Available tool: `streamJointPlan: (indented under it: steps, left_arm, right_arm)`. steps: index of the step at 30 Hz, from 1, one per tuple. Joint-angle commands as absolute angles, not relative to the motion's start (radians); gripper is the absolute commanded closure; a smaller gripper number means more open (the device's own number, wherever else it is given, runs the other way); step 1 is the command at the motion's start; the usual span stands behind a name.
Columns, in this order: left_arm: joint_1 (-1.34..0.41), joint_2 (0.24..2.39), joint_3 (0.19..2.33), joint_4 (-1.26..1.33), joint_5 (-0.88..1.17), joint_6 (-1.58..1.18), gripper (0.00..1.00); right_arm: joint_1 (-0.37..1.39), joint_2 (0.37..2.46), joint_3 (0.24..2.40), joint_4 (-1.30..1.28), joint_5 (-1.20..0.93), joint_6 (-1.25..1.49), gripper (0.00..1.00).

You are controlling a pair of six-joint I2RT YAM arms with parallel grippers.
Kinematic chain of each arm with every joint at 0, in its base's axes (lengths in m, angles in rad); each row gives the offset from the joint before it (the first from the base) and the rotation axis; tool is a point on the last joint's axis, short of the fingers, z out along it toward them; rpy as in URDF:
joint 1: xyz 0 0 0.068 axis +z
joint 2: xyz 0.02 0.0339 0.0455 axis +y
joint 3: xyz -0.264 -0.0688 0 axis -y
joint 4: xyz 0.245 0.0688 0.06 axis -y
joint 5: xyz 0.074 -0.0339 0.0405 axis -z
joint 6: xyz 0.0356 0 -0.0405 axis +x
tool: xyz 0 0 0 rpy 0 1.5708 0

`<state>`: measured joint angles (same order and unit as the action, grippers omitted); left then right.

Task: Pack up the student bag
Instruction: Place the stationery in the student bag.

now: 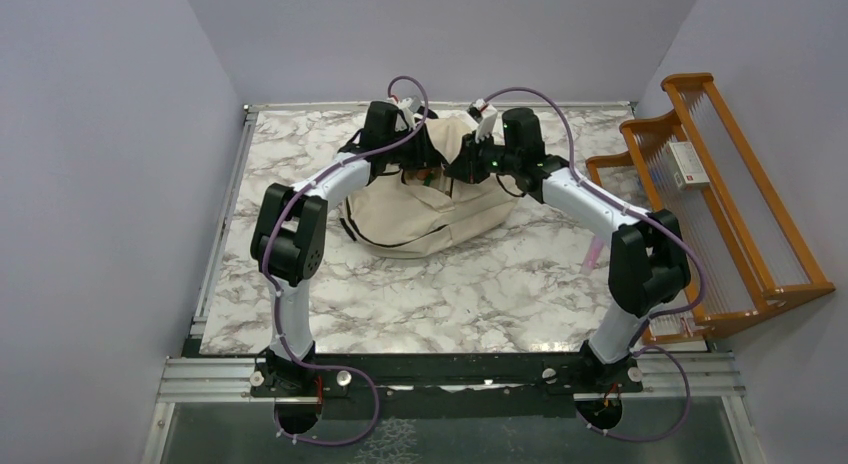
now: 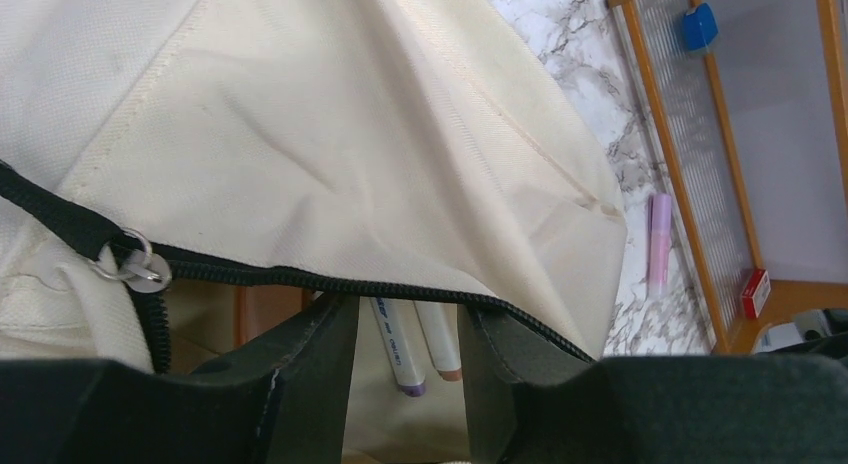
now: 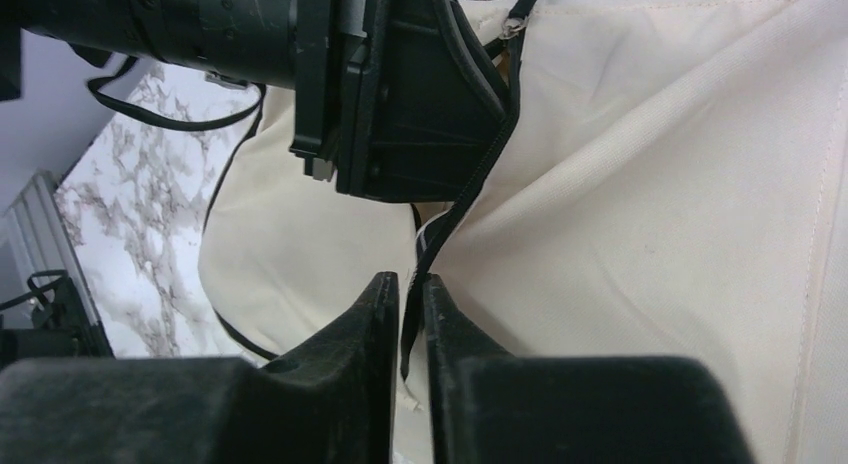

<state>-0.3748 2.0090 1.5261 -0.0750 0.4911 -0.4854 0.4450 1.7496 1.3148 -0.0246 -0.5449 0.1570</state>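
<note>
Lying near the middle of the table's (image 1: 450, 294) far edge, the student bag (image 1: 430, 219) is slumped on the marble top, a cream fabric heap with black trim. Both arms reach over it from either side. The left gripper (image 2: 405, 314) sits at the bag's mouth with its fingers spread. Between them, inside the opening, two markers (image 2: 398, 349) show, one with a lilac end and one with a brownish end, and neither finger touches them. The black zipper (image 2: 330, 279) runs across just above the fingertips, its metal pull ring (image 2: 130, 264) lying on the fabric to the left in that wrist view. The right gripper (image 3: 410, 284) is against the bag's side, close to the left arm's wrist. Its fingers are drawn almost together with only a slim gap, and a strip of the black zipper trim passes down into that gap. I cannot tell whether they are pinching it. A lilac pen (image 2: 660, 239) lies on the marble near the right edge, just beside a wooden rack (image 1: 740, 214) standing along that edge.
</note>
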Motion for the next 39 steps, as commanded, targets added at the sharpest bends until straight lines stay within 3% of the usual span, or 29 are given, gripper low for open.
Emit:
streamJointPlan:
  steps: [1,10,18,24,28,33,39]
  left_arm:
    - [-0.373,1.993,1.492,0.052,0.542,-0.49,0.58]
    - [-0.373,1.992,1.481,0.079,0.579,-0.47,0.58]
    - [-0.373,1.969,1.432,0.118,0.591,-0.469,0.58]
    - [-0.371,1.965,1.416,0.122,0.591,-0.466,0.57]
    - [-0.368,1.973,1.413,0.129,0.598,-0.479,0.57]
    - [-0.367,1.977,1.41,0.129,0.603,-0.483,0.57]
    - [-0.367,1.976,1.411,0.126,0.607,-0.485,0.57]
  right_arm:
    - [0.451,1.666,1.307,-0.036,-0.52,0.164,0.78]
    - [0.451,1.555,1.243,-0.075,-0.285,0.189,0.65]
    - [0.45,1.33,0.999,-0.05,0.326,0.377,0.62]
    - [0.448,1.341,0.975,-0.282,0.646,0.528,0.5]
    - [0.402,1.339,0.903,-0.309,0.649,0.582,0.42]
    - [0.269,1.316,0.799,-0.286,0.556,0.663,0.4]
    - [0.173,1.309,0.734,-0.295,0.592,0.707,0.37]
